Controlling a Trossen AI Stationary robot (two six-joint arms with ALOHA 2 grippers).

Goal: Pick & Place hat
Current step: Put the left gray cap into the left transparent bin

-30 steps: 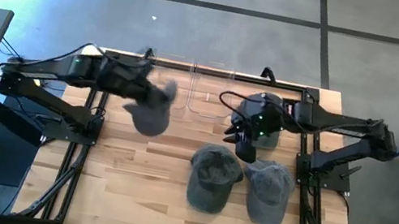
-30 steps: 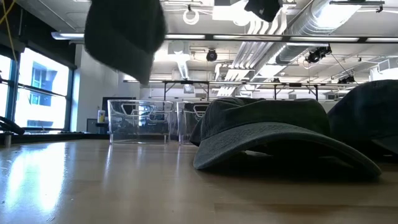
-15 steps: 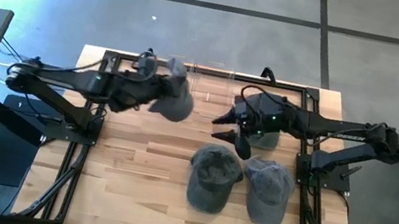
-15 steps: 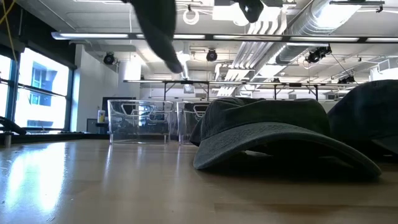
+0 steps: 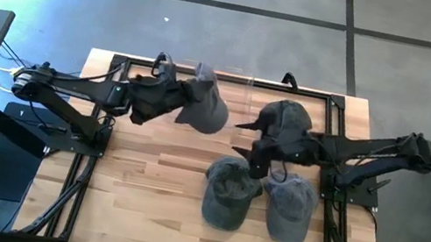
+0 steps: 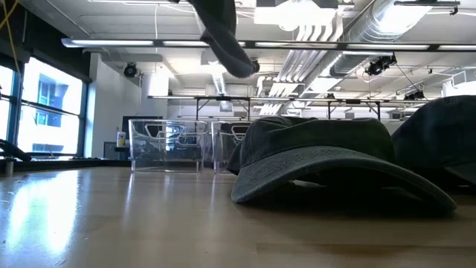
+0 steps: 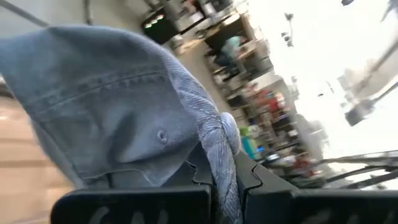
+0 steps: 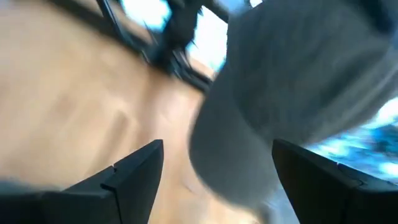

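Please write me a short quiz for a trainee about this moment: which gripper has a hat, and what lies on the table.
1. True or false: the left gripper holds a grey hat up in the air, off the table.
2. How many other hats lie on the table?
3. The right gripper is: A) shut on a hat; B) open and empty, above the table near the lying hats; C) out of every view.

Key
1. True.
2. Three: two near the front edge and one farther back.
3. B.
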